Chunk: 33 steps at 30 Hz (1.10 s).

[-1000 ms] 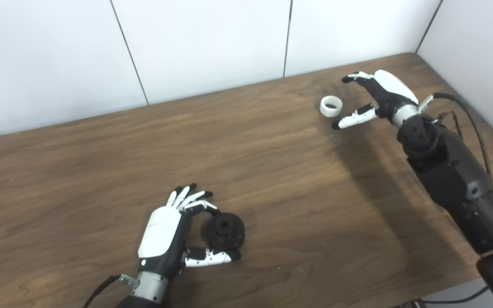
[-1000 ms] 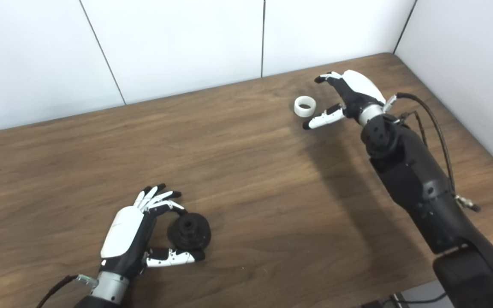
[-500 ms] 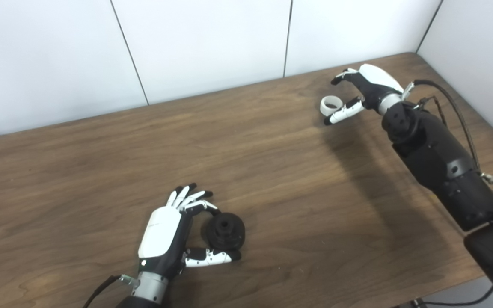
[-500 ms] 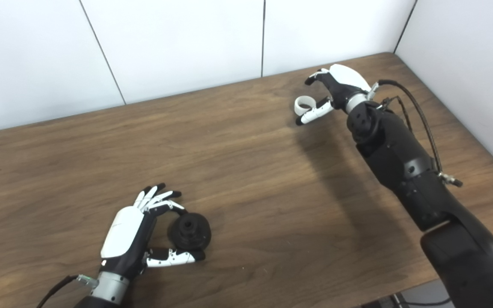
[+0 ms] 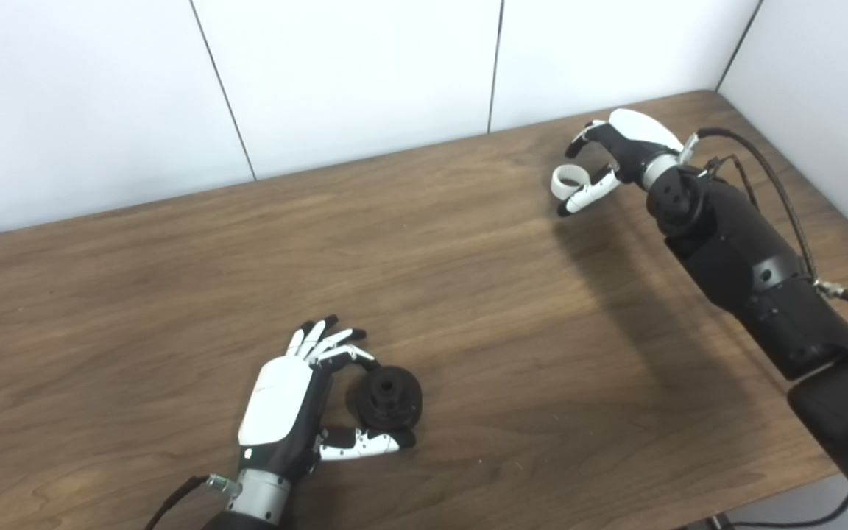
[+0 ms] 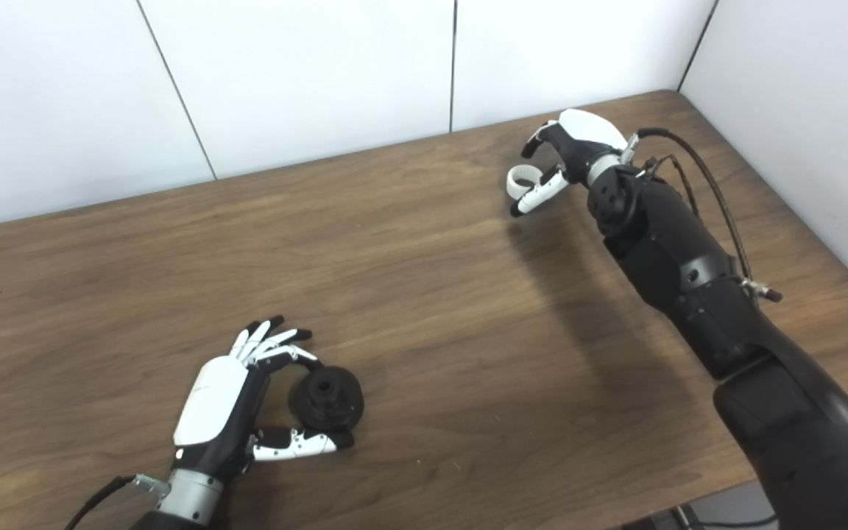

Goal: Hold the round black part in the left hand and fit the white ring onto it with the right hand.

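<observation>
The round black part (image 5: pixel 389 397) lies flat on the wooden table (image 5: pixel 174 294) near the front edge. My left hand (image 5: pixel 284 405) rests beside it on the left and is open; its fingers curve over the part's far side and its thumb lies along the near side. The white ring (image 5: pixel 562 179) lies at the back right of the table. My right hand (image 5: pixel 630 143) reaches around it, partly closed. Its fingers curl down behind the ring and its thumb crosses the ring's near right side, hiding part of it.
White wall panels (image 5: pixel 358 73) run along the table's back edge, and another wall (image 5: pixel 821 96) closes off the right side. A black cable (image 5: pixel 770 184) loops off my right forearm. The table's front edge runs under my right arm.
My right hand has moved left and back to the ring, and its fingers have curled in around it. The ring, the left hand and the black part have stayed put.
</observation>
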Available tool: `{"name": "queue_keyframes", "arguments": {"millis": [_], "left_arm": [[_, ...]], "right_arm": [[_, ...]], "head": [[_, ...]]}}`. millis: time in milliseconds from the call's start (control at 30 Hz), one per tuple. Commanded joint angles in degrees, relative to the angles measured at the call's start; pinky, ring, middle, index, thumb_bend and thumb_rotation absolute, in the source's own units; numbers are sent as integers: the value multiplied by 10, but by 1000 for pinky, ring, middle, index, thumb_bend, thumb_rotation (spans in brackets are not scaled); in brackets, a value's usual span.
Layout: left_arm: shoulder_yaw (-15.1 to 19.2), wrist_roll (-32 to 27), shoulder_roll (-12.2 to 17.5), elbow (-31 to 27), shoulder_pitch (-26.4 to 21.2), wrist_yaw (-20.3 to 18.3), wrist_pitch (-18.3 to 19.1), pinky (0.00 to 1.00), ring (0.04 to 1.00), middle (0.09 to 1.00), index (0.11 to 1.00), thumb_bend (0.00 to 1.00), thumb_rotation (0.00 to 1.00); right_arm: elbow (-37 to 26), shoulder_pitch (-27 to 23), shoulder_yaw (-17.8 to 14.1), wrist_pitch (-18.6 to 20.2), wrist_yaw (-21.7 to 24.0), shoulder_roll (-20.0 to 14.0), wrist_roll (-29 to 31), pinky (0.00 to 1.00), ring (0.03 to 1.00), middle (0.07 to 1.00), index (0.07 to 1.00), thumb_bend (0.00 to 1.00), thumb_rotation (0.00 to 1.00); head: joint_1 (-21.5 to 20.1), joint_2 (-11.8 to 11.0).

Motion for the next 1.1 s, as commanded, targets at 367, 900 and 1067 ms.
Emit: {"name": "queue_keyframes", "arguments": {"millis": [367, 900, 1067], "left_arm": [[-14, 12, 10, 5, 23, -30, 25, 1000, 962, 836, 484, 524, 61], [-16, 13, 11, 2, 24, -29, 24, 1000, 960, 833, 484, 524, 63], [-16, 13, 11, -1, 24, -33, 28, 1000, 963, 837, 484, 524, 63]], "right_arm": [[-7, -28, -9, -4, -14, -22, -12, 1000, 970, 931, 667, 803, 220], [-7, -28, -4, -13, -15, -20, -12, 992, 970, 924, 649, 795, 212], [-6, -30, 1, -12, -13, -19, -14, 992, 973, 926, 652, 790, 224]], "head": [[-2, 4], [-1, 8], [0, 9]]}}
